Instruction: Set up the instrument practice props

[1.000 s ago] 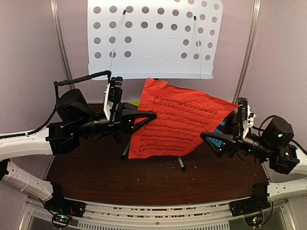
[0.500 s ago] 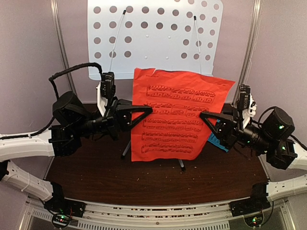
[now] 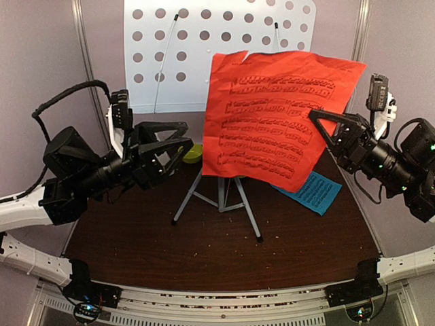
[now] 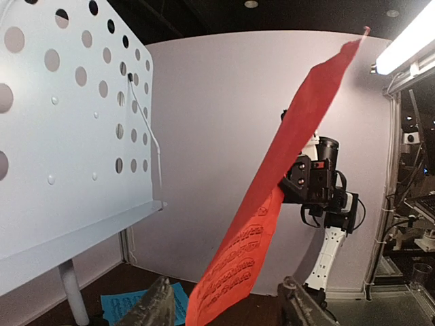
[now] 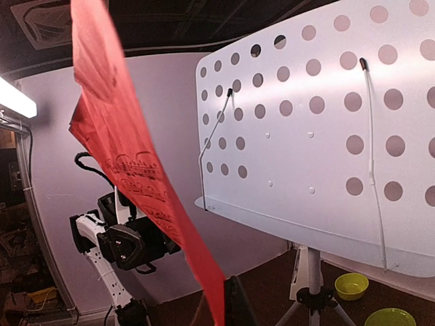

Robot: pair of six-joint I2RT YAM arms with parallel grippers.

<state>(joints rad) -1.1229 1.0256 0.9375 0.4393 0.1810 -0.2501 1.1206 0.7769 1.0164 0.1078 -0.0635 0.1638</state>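
Note:
The pale grey perforated music-stand desk [image 3: 204, 54] stands upright at the back on its grey tripod [image 3: 219, 197]. A red music sheet [image 3: 272, 122] hangs in the air in front of the desk's right half. My right gripper [image 3: 317, 115] is shut on its right edge. In the right wrist view the red sheet [image 5: 136, 176] runs down into the right gripper [image 5: 228, 305], with the desk [image 5: 306, 136] behind it. My left gripper [image 3: 182, 136] is open and left of the sheet, not touching it; its fingers [image 4: 158, 304] flank the red sheet [image 4: 272, 204] hanging farther off. A blue music sheet [image 3: 312, 193] lies flat on the table.
A lime-green bowl [image 3: 194, 153] sits behind the tripod; in the right wrist view the bowl [image 5: 352, 285] and a lime-green plate [image 5: 391, 318] show near the tripod's foot. The dark table [image 3: 204, 251] is ringed by grey walls with metal posts [image 3: 87, 75].
My left gripper let go of the red sheet and drew back to the left. My right gripper, which had shut on the sheet's right edge, lifted it up and right in front of the desk.

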